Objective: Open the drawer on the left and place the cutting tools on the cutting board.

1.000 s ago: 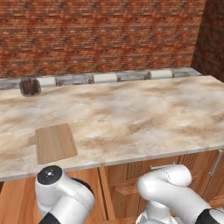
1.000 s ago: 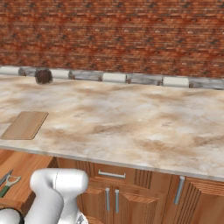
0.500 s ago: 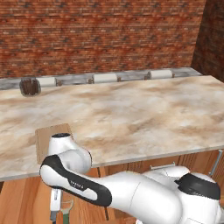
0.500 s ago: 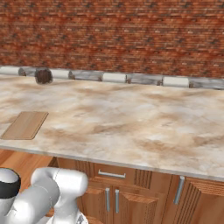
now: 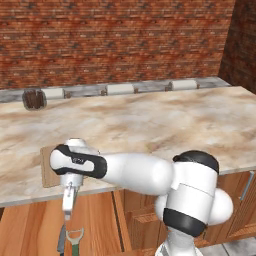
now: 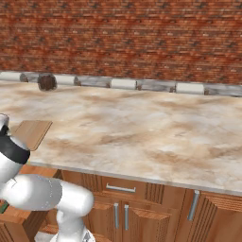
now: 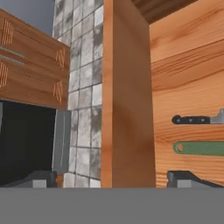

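The drawer (image 5: pixel 30 225) stands pulled open below the counter's left end; its side wall (image 7: pixel 127 96) runs up the middle of the hand view. On its floor lie the cutting tools side by side: a dark knife (image 7: pixel 197 119) (image 5: pixel 61 241) and a green-handled tool (image 7: pixel 201 148) (image 5: pixel 75 237). My gripper (image 5: pixel 67 212) (image 7: pixel 113 179) hangs above them, pointing down, open and holding nothing. The cutting board (image 6: pixel 32 132) (image 5: pixel 47 172) lies on the counter near its front left edge, partly hidden by my arm in the left base view.
A dark jar (image 5: pixel 34 98) (image 6: pixel 47 82) stands at the back left by the brick wall. Under the counter to the right are a narrow drawer (image 6: pixel 120 188) and cabinet doors (image 6: pixel 208 215) with vertical handles. A marble counter (image 5: pixel 165 125) spreads to the right.
My arm has risen from low over the drawer and moved forward and now reaches over the counter edge above the open drawer. The jaws have stayed open.
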You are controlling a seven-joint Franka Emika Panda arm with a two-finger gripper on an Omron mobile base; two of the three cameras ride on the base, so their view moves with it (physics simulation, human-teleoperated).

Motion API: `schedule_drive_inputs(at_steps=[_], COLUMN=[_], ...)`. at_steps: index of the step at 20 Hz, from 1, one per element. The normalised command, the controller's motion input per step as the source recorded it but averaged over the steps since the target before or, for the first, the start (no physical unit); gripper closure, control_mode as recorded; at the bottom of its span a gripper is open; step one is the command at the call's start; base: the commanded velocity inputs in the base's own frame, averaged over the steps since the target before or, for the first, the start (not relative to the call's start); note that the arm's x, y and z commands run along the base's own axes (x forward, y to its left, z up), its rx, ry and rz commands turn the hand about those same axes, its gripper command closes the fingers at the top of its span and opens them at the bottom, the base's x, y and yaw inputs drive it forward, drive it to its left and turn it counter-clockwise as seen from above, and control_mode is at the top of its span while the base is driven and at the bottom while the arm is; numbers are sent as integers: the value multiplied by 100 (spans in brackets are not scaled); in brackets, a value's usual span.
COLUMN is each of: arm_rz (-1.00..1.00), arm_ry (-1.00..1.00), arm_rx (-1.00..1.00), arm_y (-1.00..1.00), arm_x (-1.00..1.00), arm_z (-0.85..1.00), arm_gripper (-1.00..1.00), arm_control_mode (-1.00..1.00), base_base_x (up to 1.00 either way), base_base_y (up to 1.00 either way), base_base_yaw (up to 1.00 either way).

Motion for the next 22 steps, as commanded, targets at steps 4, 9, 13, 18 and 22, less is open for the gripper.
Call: schedule_drive_inputs(at_steps=[4,9,13,18,22], arm_rz=[3,2,-7,-28,-42], arm_ry=[20,3,1,3,0], arm_rx=[0,0,0,0,0], arm_y=[0,0,-3,-18,-61], arm_x=[31,2,0,-18,-37], arm_z=[0,0,-3,-14,-12], arm_gripper=[-100,-100,-100,-100,-100], arm_control_mode=[-100,-100,-100,-100,-100], base_base_x=[0,0,0,0,0], base_base_y=[0,0,0,0,0], base_base_yaw=[0,0,0,0,0])
